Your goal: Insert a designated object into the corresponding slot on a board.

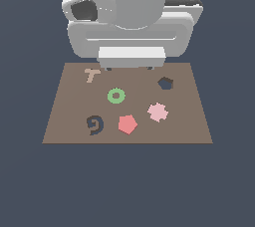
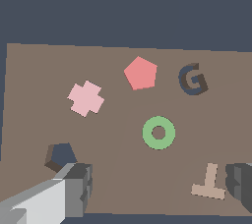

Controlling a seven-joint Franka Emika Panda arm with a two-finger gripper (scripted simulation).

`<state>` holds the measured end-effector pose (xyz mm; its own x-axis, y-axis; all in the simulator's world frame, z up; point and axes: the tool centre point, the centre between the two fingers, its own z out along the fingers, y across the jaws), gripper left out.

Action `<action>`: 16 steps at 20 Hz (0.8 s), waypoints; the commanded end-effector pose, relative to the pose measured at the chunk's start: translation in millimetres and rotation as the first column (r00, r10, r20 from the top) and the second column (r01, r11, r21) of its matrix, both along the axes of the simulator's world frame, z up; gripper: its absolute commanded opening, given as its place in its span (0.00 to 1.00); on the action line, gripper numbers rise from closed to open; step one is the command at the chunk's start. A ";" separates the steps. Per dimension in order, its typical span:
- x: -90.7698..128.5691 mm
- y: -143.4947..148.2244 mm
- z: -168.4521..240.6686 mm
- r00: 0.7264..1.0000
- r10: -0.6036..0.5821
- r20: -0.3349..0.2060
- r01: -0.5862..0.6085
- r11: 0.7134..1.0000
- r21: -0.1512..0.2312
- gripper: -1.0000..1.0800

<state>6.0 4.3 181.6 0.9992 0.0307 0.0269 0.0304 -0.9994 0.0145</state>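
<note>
**Arm parked over the far edge, red pentagon sitting loose on the board**

Biggest thing in the exterior view is the white arm [image 1: 130, 17], filling the upper middle of the frame and hanging over the board's far edge. Below it is the brown board [image 1: 69, 121], a wide flat slab across the middle of the shot.

The gripper [image 2: 157, 188] shows up low in the wrist view: one grey finger [image 2: 78, 188] by the dark slot, the other a dark stub at the frame's edge, with a wide gap between them and nothing in it. So it's spread apart and holding nothing.

On to the small stuff, going by the exterior view. The pale pink jagged piece [image 1: 158, 112] sits right of centre. The coral-red pentagon block [image 1: 127, 124] lies flat on the board's near side, lower centre of the frame, between the pink piece and the dark spiral shape [image 1: 94, 124]. The green ring [image 1: 116, 95] is just above it. The tan T shape [image 1: 91, 75] is upper left. The navy pentagonal slot [image 1: 165, 83] is upper right, well apart from the red block.
</note>
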 end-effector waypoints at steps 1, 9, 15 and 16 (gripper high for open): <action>0.0 0.0 0.0 1.000 0.000 0.000 0.000 1.000 0.000 0.96; 2.8 -2.0 -4.8 0.999 0.040 -0.001 -0.040 0.999 0.000 0.96; 8.9 -5.8 -14.7 0.992 0.124 -0.003 -0.124 0.992 0.001 0.96; 10.3 -6.6 -17.0 0.990 0.142 -0.004 -0.142 0.990 0.001 0.96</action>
